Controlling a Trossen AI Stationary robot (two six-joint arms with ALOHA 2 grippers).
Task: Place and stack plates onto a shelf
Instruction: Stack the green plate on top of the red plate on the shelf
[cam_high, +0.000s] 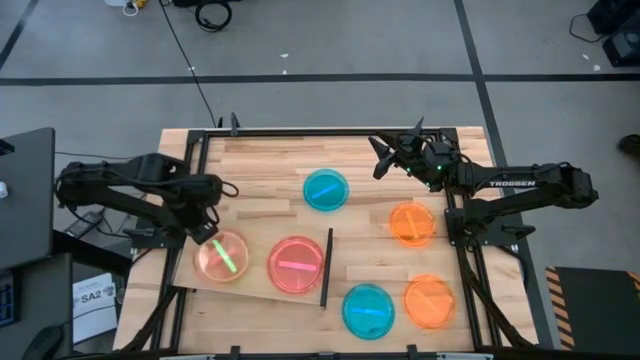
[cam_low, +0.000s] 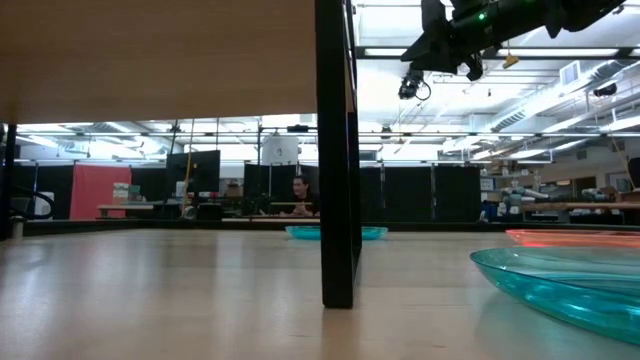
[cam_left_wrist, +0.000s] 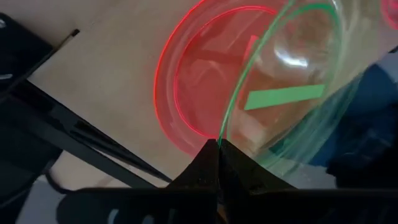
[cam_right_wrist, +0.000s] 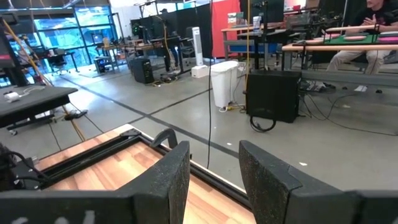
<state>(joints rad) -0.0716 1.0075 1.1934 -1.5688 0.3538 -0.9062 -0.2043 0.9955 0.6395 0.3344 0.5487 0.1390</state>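
Green plate: your left hand (cam_high: 208, 232) has it pinched by the rim; the green plate (cam_left_wrist: 292, 93) hangs tilted over a pink plate (cam_high: 222, 256) that lies on the shelf (cam_high: 255, 222).
Left hand: fingers closed together on the plate's thin edge, as the left wrist view shows; nothing else is touched as far as you can see.
Right hand: your right hand (cam_high: 392, 155) hovers high over the far edge of the counter (cam_high: 265, 155), fingers (cam_right_wrist: 163, 177) apart and empty, well clear of every plate.
Shelf: a pale panel at the near left of the counter, its black upright strip (cam_high: 326, 266) along the right edge; a second pink plate (cam_high: 296, 264) lies just beside that strip.
Loose plates: a blue plate (cam_high: 326, 189) toward the far middle, an orange plate (cam_high: 412, 224) to the right, another blue plate (cam_high: 368, 310) and another orange plate (cam_high: 430, 301) near the front right, all off the shelf.
Handling: expect these plates to be light, thin, stiff plastic with a slick surface; a rim pinch is the only real hold, and a tilted plate may slide in the fingers.
Advice: level the green plate over the pink one before you let go, so that it nests rather than skids off.
Progress: by my judgement, early; four plates wait on the counter.
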